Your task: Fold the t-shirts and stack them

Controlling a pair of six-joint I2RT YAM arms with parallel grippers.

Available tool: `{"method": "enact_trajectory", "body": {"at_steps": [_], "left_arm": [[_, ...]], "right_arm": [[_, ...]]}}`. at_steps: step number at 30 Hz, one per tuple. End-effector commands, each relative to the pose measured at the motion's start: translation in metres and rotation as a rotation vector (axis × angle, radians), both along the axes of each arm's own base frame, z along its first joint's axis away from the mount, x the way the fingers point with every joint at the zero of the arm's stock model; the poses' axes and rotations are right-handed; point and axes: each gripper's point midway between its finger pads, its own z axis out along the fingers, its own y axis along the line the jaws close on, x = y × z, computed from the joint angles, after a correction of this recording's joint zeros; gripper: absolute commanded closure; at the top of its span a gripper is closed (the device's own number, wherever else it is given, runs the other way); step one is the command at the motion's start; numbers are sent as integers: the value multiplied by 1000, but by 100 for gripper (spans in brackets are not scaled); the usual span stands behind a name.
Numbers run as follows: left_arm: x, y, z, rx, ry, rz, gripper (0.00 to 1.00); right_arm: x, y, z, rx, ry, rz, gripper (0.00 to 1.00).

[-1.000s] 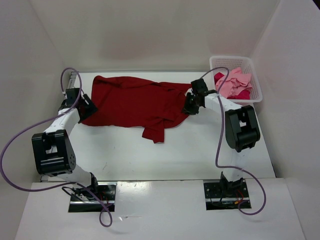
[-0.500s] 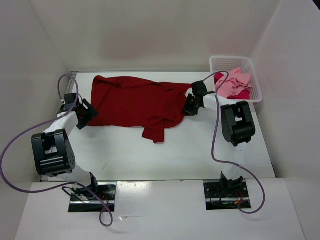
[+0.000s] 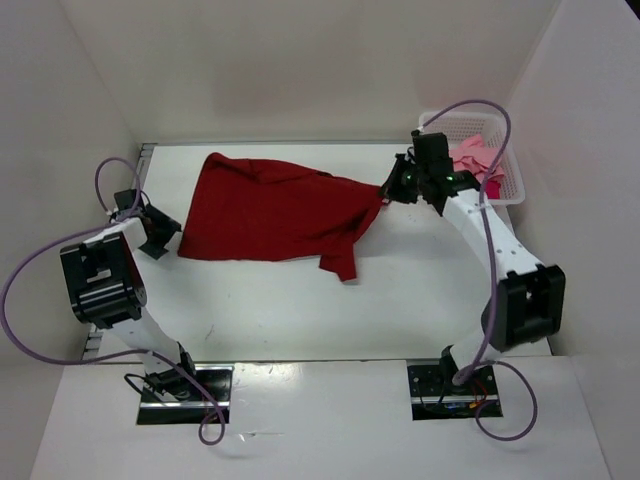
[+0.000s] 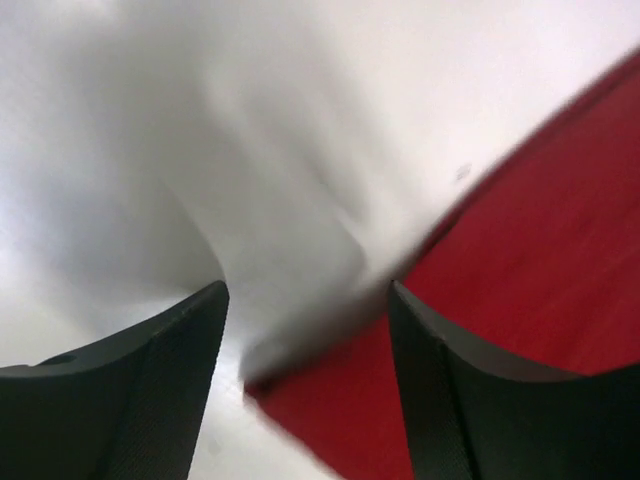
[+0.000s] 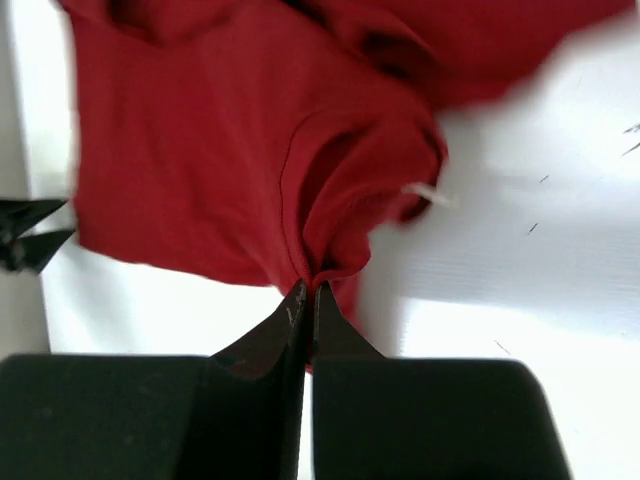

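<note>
dark red t-shirt (image 3: 265, 205) inside right pincer (image 5: 305, 289)

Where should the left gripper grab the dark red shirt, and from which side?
Probably grip the near-left hem corner of the dark red shirt, coming in low from the left with the left gripper. That corner lies flat, faces its open jaws, and sits opposite the end the right gripper pinches.
</note>
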Motion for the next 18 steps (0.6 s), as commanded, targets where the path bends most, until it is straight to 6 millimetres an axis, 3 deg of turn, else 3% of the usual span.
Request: {"method": "enact_trajectory", "body": {"at_steps": [1,3,6,7,8,9,11,12,15,18], "left_arm": [[9,-7,-19,-68,13,-4,29],[17,-8,-16,-84,-10,-7,39],[12,-12,-18,-101,8,-12,48],[10,-14,-12,-101,7,-29,48],[-4,-22,-18,-123,33,-34,48],[-1,-23,-8,-120,6,-40,48],[-26,-34,-1,-131,11,-33,44],[-31,-44,12,-115,-7,-55,44],[-56,-71,10,-133,24,-92,43],[-73,-78,2,-162,24,-48,38]], "right_arm": [[-19,-14,-32,-55,89,10,98],[-20,-12,-45,-46,111,10,98],[-15,-11,-53,-47,117,10,98],[-9,-10,-60,-49,126,10,98],[-6,-9,-60,-49,126,10,98],[-3,-8,-64,-49,127,10,98],[5,-6,-65,-48,121,10,98],[6,-6,-74,-48,148,4,98],[14,-8,-77,-45,141,-6,98],[19,-5,-80,-39,147,2,98]]}}
